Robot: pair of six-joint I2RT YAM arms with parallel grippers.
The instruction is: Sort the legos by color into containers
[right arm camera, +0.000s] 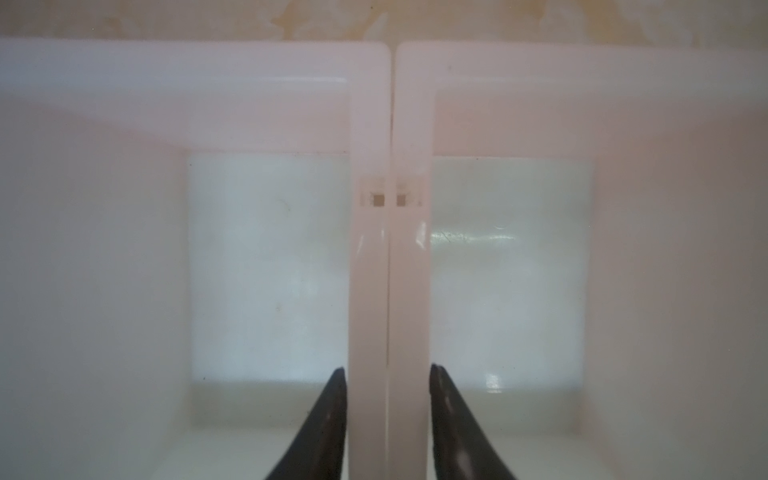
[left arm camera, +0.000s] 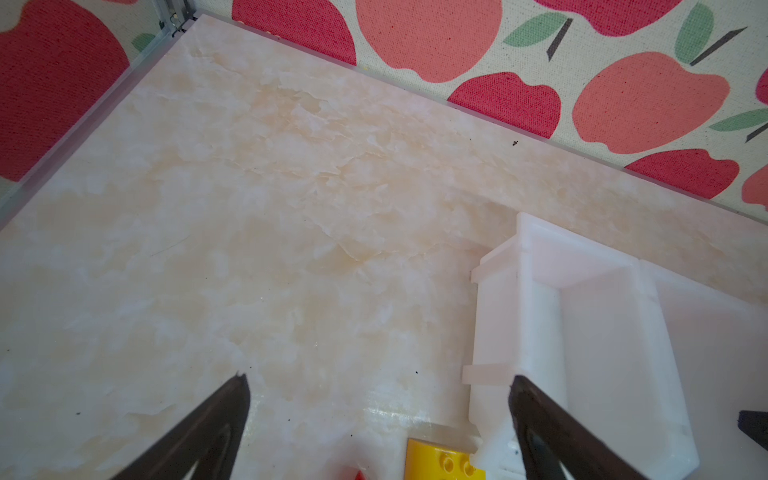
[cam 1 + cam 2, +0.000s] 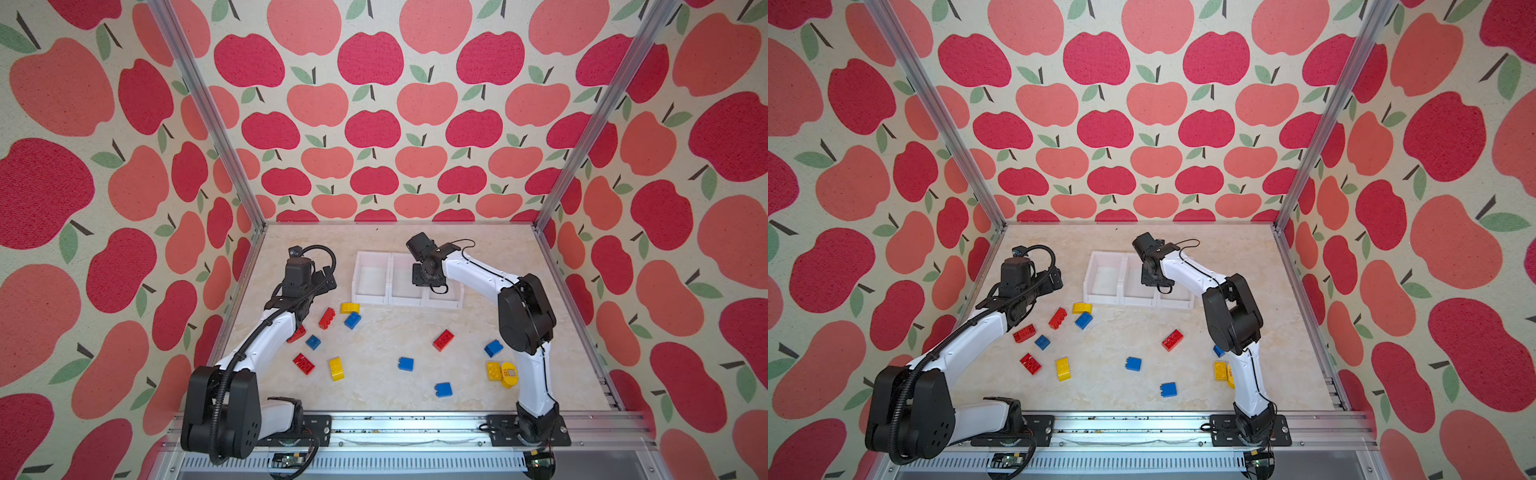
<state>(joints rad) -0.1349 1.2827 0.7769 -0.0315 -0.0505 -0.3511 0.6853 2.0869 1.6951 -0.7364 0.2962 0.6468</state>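
**Bimanual sorting cell, from above and from both wrists.** The only legible writing is "120", printed in red on the label of the rounded yellow lego [image 3: 509,375]. This piece touches a yellow brick [image 3: 493,370], well in front of the right end of the containers [image 3: 370,298].

The containers are three joined white bins in a row. They stand toward the back of the table [image 3: 374,237], a cream, marble-patterned surface. The other legos [image 3: 406,364], in red, blue and yellow, all lie on the table outside the containers, on the side toward the arm bases. A second yellow brick [image 3: 350,308], a red brick [image 3: 327,318] and a blue brick [image 3: 352,320] sit just in front of the left bin.

Fabric walls [image 3: 370,58] printed with red and salmon apples enclose three sides. Aluminium posts [image 3: 205,108] rise behind the containers at the back corners.

The left gripper [image 2: 378,378] hangs above the table just left of the containers, its jaws wide apart with nothing between them. The right gripper [image 1: 388,368] is down over the containers. Its fingers [image 1: 332,415] straddle the doubled wall where the middle and right bins meet, one finger in each bin. Whether they press on that wall cannot be told.
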